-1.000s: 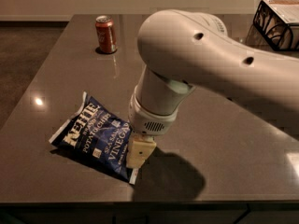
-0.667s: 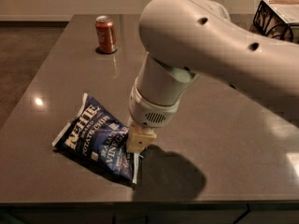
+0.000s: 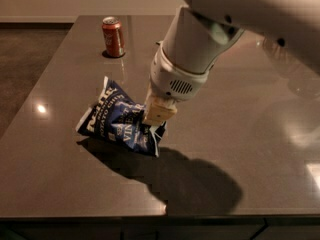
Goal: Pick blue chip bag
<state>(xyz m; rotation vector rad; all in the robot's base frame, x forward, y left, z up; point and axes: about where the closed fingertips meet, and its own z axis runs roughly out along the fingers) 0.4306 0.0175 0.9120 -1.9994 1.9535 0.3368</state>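
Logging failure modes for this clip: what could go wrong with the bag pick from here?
The gripper pinches the blue chip bag only near one edge, so the slick foil could slip free. Most of the bag hangs out to one side, low over the table, so it may swing or drag while rising.

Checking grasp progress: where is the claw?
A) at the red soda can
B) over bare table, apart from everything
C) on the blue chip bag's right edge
C: the claw is closed on the blue chip bag at its right edge; the soda can stands apart.
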